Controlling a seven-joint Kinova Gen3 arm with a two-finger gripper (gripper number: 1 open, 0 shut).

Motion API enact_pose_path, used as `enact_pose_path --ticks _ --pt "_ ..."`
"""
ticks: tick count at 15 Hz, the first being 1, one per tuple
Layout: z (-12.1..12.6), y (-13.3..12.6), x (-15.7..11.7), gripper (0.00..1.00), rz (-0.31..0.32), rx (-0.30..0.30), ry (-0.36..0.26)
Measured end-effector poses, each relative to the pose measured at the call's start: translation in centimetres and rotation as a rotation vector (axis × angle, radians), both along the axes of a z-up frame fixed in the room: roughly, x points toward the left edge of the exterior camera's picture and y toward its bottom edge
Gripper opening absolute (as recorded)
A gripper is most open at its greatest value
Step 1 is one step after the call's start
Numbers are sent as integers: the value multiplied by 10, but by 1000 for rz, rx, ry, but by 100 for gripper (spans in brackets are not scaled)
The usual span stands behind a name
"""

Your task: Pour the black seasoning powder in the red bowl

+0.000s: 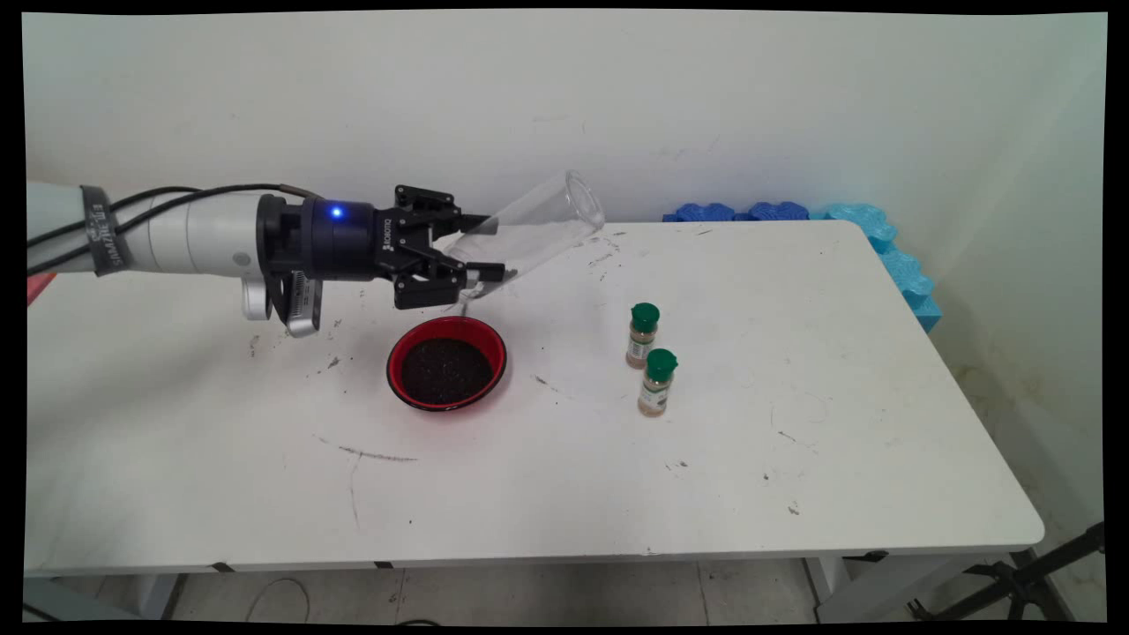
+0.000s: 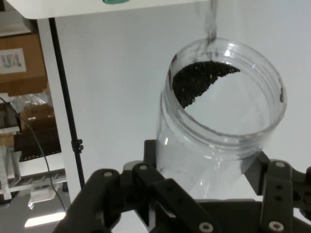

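Note:
My gripper [image 1: 492,247] is shut on a clear plastic jar [image 1: 538,231], held above the table. The jar is tilted, with its closed end up to the right and its mouth down to the left, over a red bowl [image 1: 393,366]. Inside the bowl lie dark grains [image 1: 445,370]. In the hand view the jar [image 2: 218,131] sits between the fingers [image 2: 163,194] with its mouth turned to the camera. Dark grains [image 2: 197,82] are heaped at the rim, and a thin dark stream [image 2: 210,24] runs off it.
Two small spice bottles with green caps [image 1: 642,335] [image 1: 657,382] stand right of the bowl. Blue foam pieces [image 1: 900,265] line the white table's [image 1: 794,441] far right edge. Dark specks lie around the bowl. A black pole [image 2: 63,97] and shelves show in the hand view.

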State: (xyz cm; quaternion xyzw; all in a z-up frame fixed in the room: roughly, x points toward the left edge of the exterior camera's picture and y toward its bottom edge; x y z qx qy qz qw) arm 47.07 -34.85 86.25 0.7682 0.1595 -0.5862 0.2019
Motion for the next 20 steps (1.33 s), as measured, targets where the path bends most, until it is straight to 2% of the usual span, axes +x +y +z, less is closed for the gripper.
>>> enact_pose_path --ticks 9,20 --pt "4 2 3 0 34 -6 49" --pt "7 3 4 0 42 -27 65"
